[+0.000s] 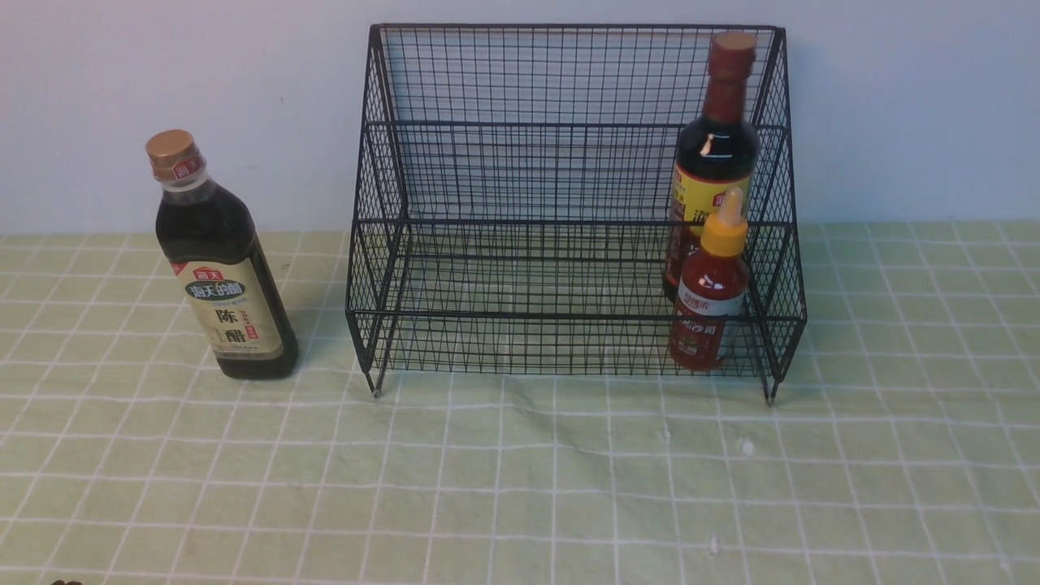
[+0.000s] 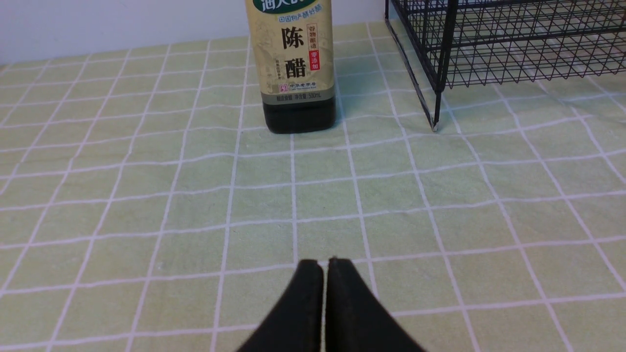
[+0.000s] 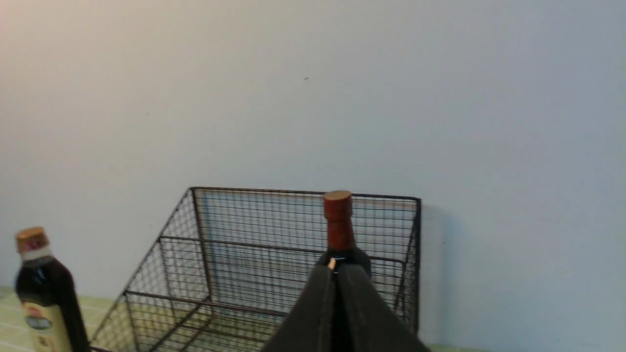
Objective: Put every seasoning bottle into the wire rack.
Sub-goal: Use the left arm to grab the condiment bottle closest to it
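Front view shows one bottle left to put away: the tall dark bottle with the gold cap and beige paper label (image 1: 223, 284). It stands upright on the green checked cloth (image 1: 520, 487), just beside the left end of the big black wire rack (image 1: 528, 124), not touching it.

I think this bottle is heavy, because it looks full of dark liquid. Its sides look hard, smooth and shiny, so it may slip. It is tall and thin, so a push up high could tip it over. A good place to hold looks like the wide middle, around the label, not the thin neck.

The left gripper (image 2: 325, 266) is low over the cloth and points at the bottle, with bare cloth between them. Its jaws are pressed together and hold nothing, so they must spread first. The right gripper (image 3: 336, 274) is up high, its jaws together and empty too.

Two bottles are in the rack's right end: the dark round bottle with the maroon cap (image 1: 715, 162) on the upper step, and the small red sauce bottle with the yellow nozzle (image 1: 708, 313) in front of it. The left and middle parts are free. The rack's left side wall and low front rail stand in the way, so the bottle must go up and over.
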You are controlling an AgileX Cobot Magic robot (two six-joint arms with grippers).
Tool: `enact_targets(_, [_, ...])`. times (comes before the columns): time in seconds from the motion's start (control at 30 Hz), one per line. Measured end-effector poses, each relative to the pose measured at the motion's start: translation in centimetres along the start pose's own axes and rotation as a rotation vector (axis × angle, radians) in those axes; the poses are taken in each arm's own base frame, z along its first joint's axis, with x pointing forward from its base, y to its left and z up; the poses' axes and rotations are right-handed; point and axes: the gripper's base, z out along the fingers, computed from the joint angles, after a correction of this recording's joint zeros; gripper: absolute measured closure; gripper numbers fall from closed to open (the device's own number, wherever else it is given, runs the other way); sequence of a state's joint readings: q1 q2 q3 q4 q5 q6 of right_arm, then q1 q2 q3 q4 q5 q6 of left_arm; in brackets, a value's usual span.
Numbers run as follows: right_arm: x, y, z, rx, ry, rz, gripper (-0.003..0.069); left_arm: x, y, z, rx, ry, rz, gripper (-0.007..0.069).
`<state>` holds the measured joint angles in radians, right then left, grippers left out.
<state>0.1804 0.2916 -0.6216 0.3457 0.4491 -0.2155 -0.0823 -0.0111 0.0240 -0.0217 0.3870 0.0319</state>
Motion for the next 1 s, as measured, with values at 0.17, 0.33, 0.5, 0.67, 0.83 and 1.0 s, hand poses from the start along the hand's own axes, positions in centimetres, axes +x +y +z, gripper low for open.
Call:
enact_targets(0.17, [3.7,-0.8,0.9,0.037,0.059,-0.084,0.0673,0.0,0.0,0.0,0.000,0.000,0.000,0.0631])
enact_targets(0.33, [7.3,-1.4,0.6,0.089,0.115,-0.140,0.0673,0.0,0.0,0.0,0.000,0.000,0.000,0.0631])
enact_targets(0.5, [12.0,-2.5,-0.6,0.217,0.157,-0.173,0.0673,0.0,0.0,0.0,0.000,0.000,0.000,0.0631])
enact_targets(0.67, [17.9,-3.3,-1.3,0.276,0.247,-0.165,0.0673,0.0,0.0,0.0,0.000,0.000,0.000,0.0631])
enact_targets(0.83, [18.7,-3.3,-1.4,0.272,0.289,-0.161,0.0673,0.0,0.0,0.0,0.000,0.000,0.000,0.0631])
enact_targets(1.0, [18.7,-3.3,-1.4,0.272,0.290,-0.162,0.0673,0.0,0.0,0.0,0.000,0.000,0.000,0.0631])
